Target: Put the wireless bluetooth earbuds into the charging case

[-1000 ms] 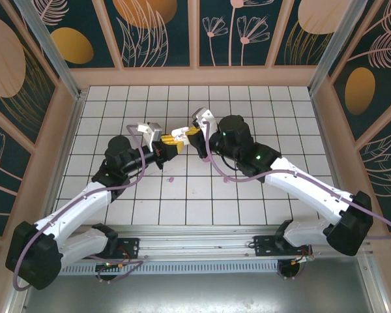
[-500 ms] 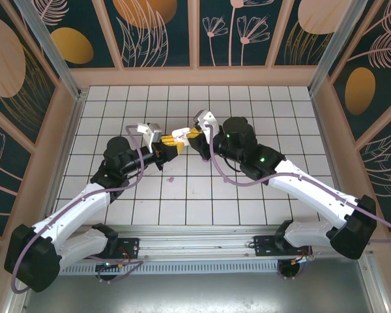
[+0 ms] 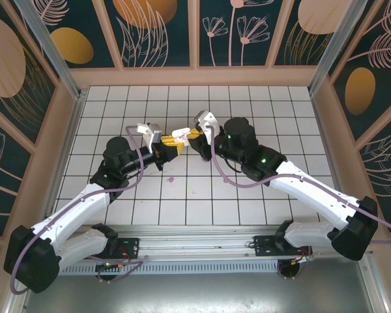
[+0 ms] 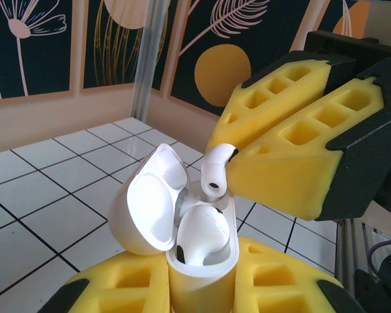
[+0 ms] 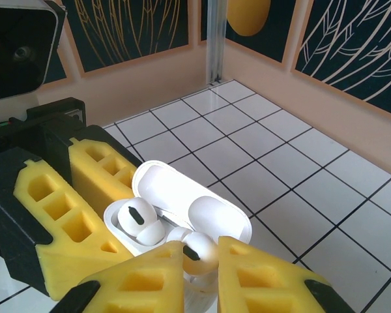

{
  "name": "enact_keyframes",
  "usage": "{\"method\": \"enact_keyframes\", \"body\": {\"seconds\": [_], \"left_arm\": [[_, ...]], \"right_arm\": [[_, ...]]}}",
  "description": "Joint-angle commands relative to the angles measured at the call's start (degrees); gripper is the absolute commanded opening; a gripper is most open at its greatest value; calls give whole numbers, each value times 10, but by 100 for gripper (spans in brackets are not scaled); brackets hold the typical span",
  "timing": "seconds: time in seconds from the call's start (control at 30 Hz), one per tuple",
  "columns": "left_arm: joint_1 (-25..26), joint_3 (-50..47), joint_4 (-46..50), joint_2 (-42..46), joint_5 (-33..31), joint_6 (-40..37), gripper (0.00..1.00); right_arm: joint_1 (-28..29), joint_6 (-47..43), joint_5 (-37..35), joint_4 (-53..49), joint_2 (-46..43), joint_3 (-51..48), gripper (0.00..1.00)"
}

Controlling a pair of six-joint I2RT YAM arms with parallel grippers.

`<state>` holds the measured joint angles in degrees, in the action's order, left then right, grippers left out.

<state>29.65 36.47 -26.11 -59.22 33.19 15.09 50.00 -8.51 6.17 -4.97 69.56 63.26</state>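
My left gripper is shut on the base of a white charging case, held upright above the floor with its lid swung open. One white earbud sits in the near slot. My right gripper is opening around a second white earbud. That earbud's stem points down at the case's other slot, just over the rim. In the top view the left gripper and the right gripper meet at the case. A tiny pale purple spot lies on the tiles below.
The white tiled floor is walled by a low peach rim with patterned panels behind. The left wrist camera block hangs close above the right gripper's working spot.
The right arm has swung its elbow slightly outward while its gripper stays at the case. The left arm and the case have stayed still.
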Motion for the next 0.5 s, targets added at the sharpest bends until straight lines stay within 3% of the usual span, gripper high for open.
{"method": "enact_keyframes", "body": {"seconds": [0.0, 0.47], "left_arm": [[-4, 22, -7, 11, -24, -13, 0], [-4, 22, 4, 22, -33, -22, 0]], "right_arm": [[11, 5, 33, -13, -19, -2, 17], [12, 10, 35, -19, -22, 3, 24]]}}
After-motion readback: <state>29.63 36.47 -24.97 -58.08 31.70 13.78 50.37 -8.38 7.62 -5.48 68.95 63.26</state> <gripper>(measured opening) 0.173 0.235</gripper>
